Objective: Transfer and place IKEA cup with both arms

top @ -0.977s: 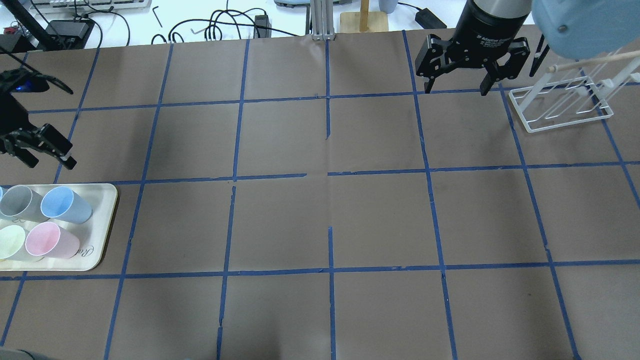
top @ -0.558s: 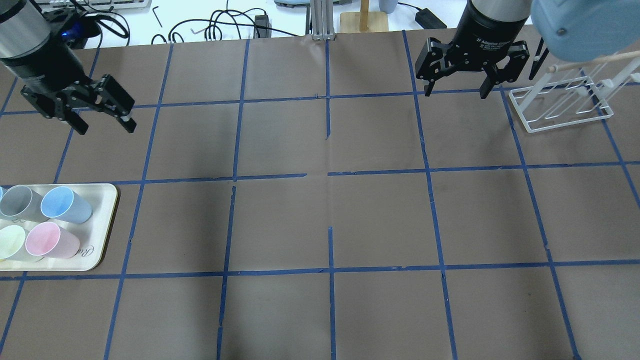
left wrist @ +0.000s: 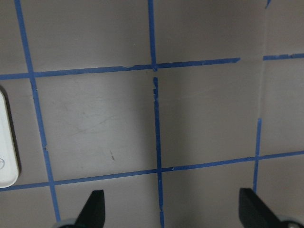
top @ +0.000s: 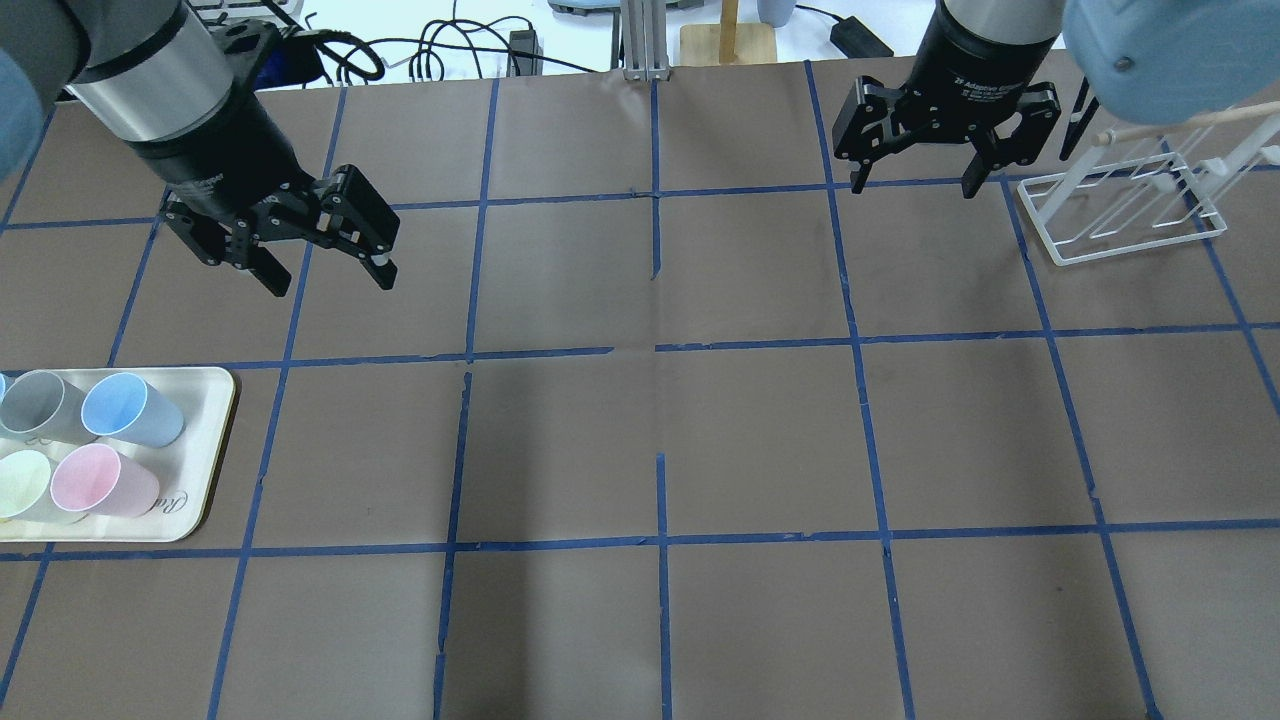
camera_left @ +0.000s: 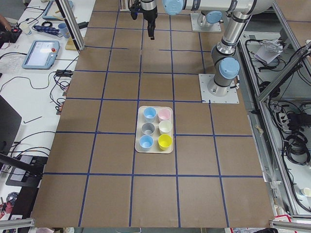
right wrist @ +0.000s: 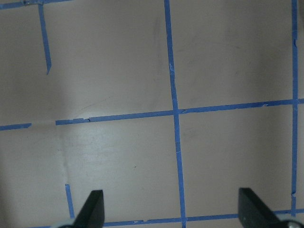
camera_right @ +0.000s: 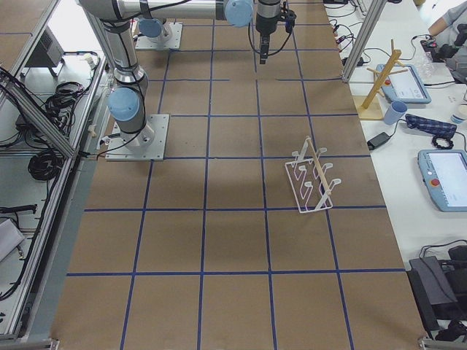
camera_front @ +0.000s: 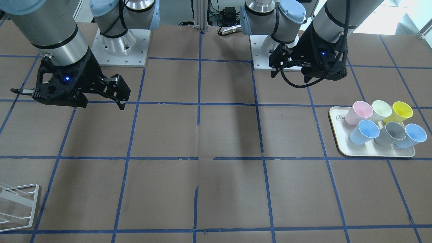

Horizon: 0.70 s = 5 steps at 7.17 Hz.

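Observation:
Two near-identical light-blue cups stand upright on a cream tray with a grey cup, a pink cup, a pale-green one and a yellow one. In the overhead view one light-blue cup shows whole; the other is cut off at the left edge. My left gripper is open and empty, above the table, behind and to the right of the tray. My right gripper is open and empty at the far right, beside the rack. Both wrist views show spread fingertips over bare table.
A white wire rack stands at the back right, just right of my right gripper. The tray's corner shows at the left edge of the left wrist view. Brown paper with blue tape lines covers the table. Cables and boxes lie beyond the back edge.
My left gripper has swung from the table's left edge near the tray toward the right and back, staying open. My right gripper has hardly moved. The cups have not moved.

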Tool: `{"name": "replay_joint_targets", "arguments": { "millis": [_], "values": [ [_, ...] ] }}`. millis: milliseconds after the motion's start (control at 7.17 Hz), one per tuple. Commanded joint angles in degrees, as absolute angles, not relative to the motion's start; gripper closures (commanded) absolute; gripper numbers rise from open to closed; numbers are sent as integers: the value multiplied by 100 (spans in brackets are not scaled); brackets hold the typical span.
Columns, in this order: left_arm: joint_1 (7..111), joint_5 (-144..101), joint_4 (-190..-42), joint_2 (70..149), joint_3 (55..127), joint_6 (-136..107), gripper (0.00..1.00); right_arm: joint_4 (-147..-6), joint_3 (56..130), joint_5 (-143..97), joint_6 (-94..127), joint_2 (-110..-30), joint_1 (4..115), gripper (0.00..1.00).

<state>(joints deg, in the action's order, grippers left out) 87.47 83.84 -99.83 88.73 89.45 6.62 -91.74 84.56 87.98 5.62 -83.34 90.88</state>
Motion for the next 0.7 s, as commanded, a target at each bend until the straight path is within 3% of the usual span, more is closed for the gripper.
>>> {"name": "replay_joint_targets", "arguments": {
  "millis": [0,558],
  "values": [
    [8894,8394,-9949,8658,9227,502,0,-9167,8464,8807,563,-8341,9088,0],
    [8886,8912,-9678,8394,9589,589,0,-9150,8473,8807,563,-8341,9097,0]
  ]
}}
